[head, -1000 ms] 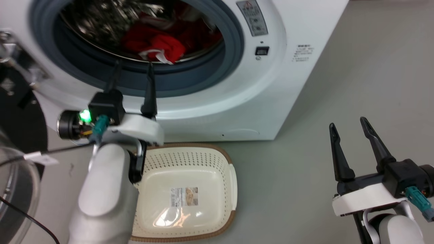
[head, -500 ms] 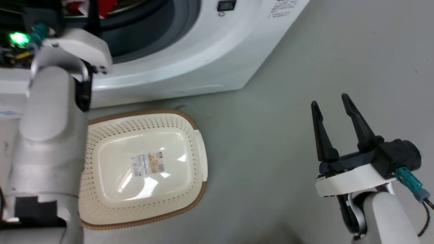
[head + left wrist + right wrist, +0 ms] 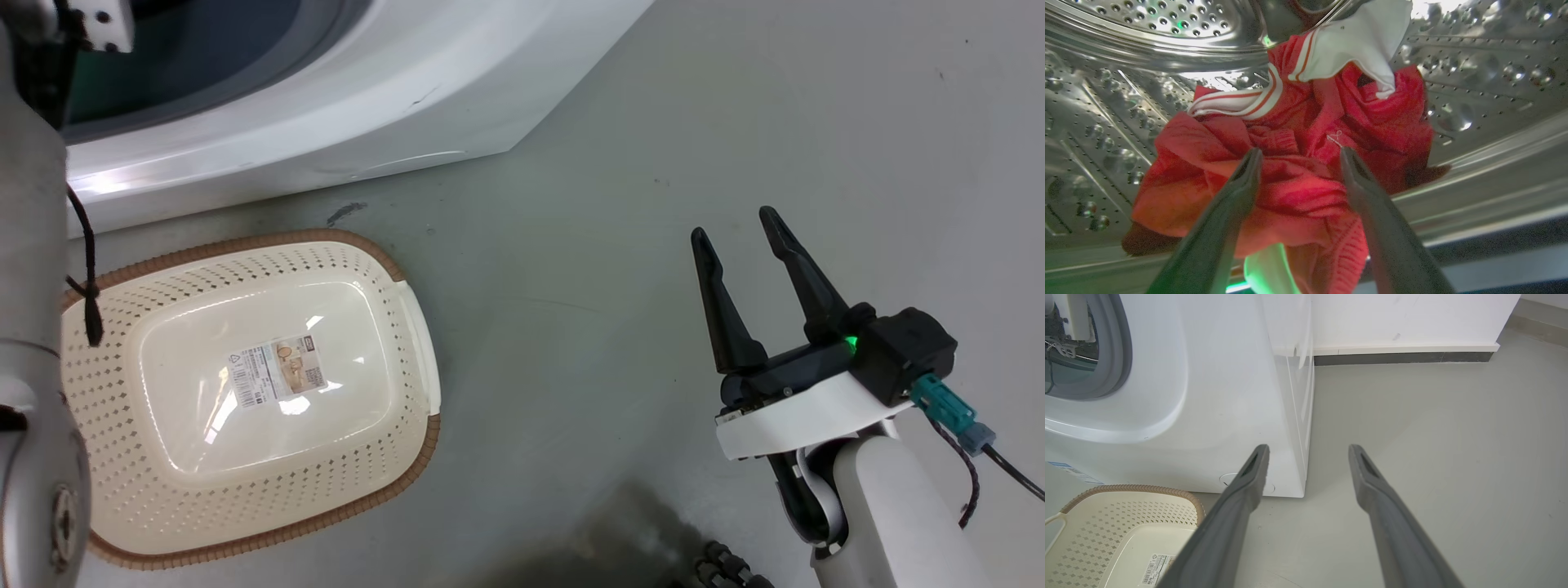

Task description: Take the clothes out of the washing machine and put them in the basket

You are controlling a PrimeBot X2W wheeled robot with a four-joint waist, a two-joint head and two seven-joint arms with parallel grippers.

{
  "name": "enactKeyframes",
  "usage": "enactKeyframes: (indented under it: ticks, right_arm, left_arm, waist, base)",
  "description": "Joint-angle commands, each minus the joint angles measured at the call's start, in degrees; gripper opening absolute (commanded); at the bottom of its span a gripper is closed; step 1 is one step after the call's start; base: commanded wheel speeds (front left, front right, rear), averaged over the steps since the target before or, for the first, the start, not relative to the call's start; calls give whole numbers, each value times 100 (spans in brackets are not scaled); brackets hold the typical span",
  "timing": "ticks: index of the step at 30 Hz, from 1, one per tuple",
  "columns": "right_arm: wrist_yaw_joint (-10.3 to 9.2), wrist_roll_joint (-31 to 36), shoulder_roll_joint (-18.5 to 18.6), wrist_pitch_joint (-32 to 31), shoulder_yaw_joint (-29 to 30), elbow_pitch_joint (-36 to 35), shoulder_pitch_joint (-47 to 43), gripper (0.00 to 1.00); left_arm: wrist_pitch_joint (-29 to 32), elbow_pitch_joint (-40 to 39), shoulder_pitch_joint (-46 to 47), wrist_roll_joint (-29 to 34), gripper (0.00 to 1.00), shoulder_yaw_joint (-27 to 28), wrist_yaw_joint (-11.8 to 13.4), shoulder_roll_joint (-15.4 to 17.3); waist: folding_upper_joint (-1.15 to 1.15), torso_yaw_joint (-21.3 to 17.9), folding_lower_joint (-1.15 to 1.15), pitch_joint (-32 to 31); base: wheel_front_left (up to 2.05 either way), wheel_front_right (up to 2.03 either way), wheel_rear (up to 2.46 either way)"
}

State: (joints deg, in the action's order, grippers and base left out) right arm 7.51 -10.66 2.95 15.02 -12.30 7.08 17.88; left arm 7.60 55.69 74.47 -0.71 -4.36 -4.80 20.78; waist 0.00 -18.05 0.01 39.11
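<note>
Grey-green floor (image 3: 588, 245) runs smooth before me and meets a dark skirting strip (image 3: 1392, 357) under a white wall in the right wrist view. On it stands the washing machine (image 3: 343, 98), white. Its lower front and the grey rim of its porthole cross the top left of the head view. Just in front of the machine, on the floor, sits the basket (image 3: 269, 238), cream with perforated sides and a brown woven-look rim. Its bare bottom carries a printed label (image 3: 277, 371).

My left forearm (image 3: 28, 286) rises along the left edge of the head view towards the porthole. My left pincer (image 3: 1300, 153) is inside the perforated steel drum (image 3: 1106, 122), fingers spread wide and gripping nothing. The tips stand either side of a bunched fold of the clothes (image 3: 1294, 192); whether they touch the fabric I cannot tell. The clothes lie heaped against the drum wall, bright red, with white striped trim (image 3: 1241, 102) along the upper edge and a white flap above it.

My right pincer (image 3: 733, 224) hangs over bare floor, well to the right of the basket. Its two dark fingers are parted with nothing between them and point towards the machine's lower corner.
</note>
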Motion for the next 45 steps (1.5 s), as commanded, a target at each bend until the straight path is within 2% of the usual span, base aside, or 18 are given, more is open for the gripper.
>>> enactKeyframes:
  ticks: [1,10,13,16,17,18,20,22,26,34,41,45]
  right_arm:
    - [-4,-37,-13,19,-24,-34,121,100]
    - [-4,-222,-13,20,-229,-26,171,100]
    - [-4,-276,-13,21,-259,-13,185,100]
    - [-4,-318,-13,21,-301,2,196,100]
    - [-4,-333,-13,21,-313,6,200,100]
    - [-4,-344,-13,21,-316,10,202,100]
    - [-4,-375,-13,21,-320,21,197,100]
    - [-4,-384,-13,21,-313,35,195,100]
    - [-4,-376,-13,21,-275,78,175,100]
    - [-4,-219,-12,21,-187,215,36,100]
    - [-4,16,-9,21,-15,399,-304,100]
    - [-4,146,-8,21,117,493,-539,100]
  left_arm:
    - [125,51,107,14,100,-25,-30,50]
    - [2073,623,723,-12,100,-142,-109,232]
    - [2633,726,819,-39,100,-163,-28,220]
    - [2926,744,788,-63,98,-164,51,272]
    - [3020,757,754,-85,49,-155,67,277]
    - [3086,757,703,-107,36,-141,89,274]
    - [3195,742,593,-157,0,-111,123,285]
    - [3204,693,494,-217,0,-69,179,298]
    - [2816,392,327,-237,0,-51,322,345]
    - [995,-226,-333,-236,0,-148,392,323]
    - [-699,-197,-1187,-533,0,-11,448,10]
    - [-1344,-64,-1626,-717,0,59,419,-177]
  waist:
    - [0,-34,-1,27]
    - [0,-165,-1,72]
    - [0,-191,-1,87]
    - [0,-232,-1,83]
    - [0,-243,-1,78]
    - [0,-252,-1,67]
    - [0,-261,-1,45]
    - [0,-261,-1,18]
    - [0,-220,-1,-103]
    - [0,-10,-1,-724]
    - [0,295,-1,-1613]
    - [0,483,-1,-2086]
  base:
    - [0,0,0]
    - [0,0,0]
    - [0,0,0]
    - [0,0,0]
    - [0,0,0]
    - [0,0,0]
    - [0,0,0]
    - [0,0,0]
    - [0,0,0]
    - [0,0,0]
    - [0,0,0]
    - [0,0,0]
